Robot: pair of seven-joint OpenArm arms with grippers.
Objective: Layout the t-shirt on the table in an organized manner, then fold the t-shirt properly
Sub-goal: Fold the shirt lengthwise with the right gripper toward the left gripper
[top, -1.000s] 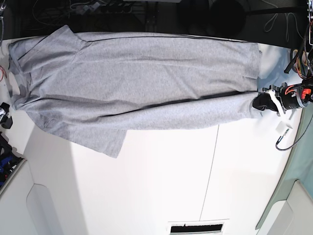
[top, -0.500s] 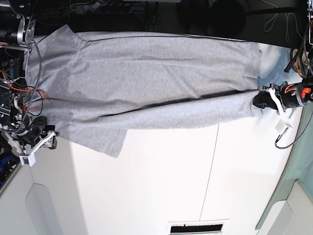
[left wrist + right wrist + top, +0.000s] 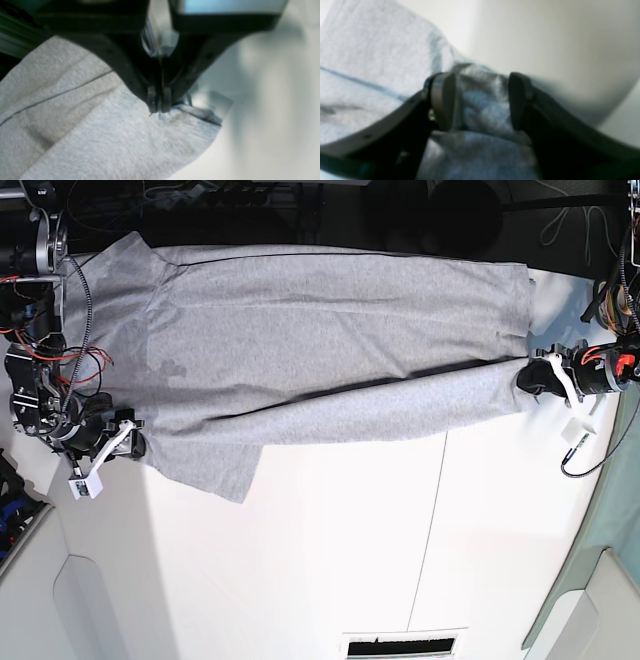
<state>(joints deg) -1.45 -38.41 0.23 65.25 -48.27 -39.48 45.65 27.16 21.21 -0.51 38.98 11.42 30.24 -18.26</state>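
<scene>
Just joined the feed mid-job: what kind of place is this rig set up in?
Likely a robotics lab bench: a wide white table with the t-shirt spread on it, loose cables by the arm, and wired equipment behind the far edge.

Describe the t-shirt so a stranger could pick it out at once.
On the wide white table, look along the far edge: the t-shirt is the big heather-grey cloth stretched from side to side, pinched at one end by the left end effector. Nothing else there is grey fabric; the cloth at the right margin is teal.
</scene>
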